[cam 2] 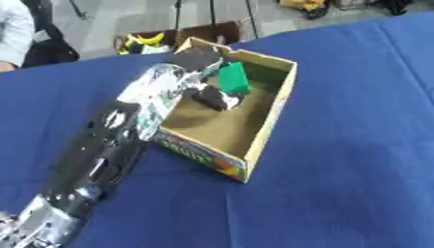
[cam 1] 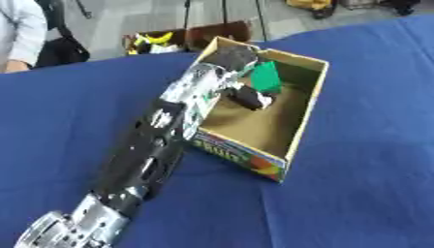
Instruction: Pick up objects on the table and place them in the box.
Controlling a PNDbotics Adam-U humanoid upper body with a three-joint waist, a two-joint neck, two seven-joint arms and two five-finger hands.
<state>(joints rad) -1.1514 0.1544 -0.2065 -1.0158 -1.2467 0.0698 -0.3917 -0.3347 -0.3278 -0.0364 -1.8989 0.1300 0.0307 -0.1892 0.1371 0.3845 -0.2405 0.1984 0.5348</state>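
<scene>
**Nearly done: the green piece is over the box, not yet let go**

So, your left hand has reached in over the near-left wall of the box and sits above its far end. The fingers look curled around a green object, which is short of the far wall; the hand is blurred where it meets the object, so you should treat the hold as likely, not certain. I cannot tell whether the green object already rests on the box floor or hangs just above it.

Judging by the blue table, nothing else lies on the cloth in either view, so this appears to be the last thing to go in. What is left, as I read it, is to open the fingers and lift your arm clear of the cardboard wall.

Inside the box you have the green object at the far end and a bare brown floor toward the near, printed end. A dark shape with a pale patch sits under the hand; it may be the thumb or another item. Your right hand shows in neither view.
</scene>
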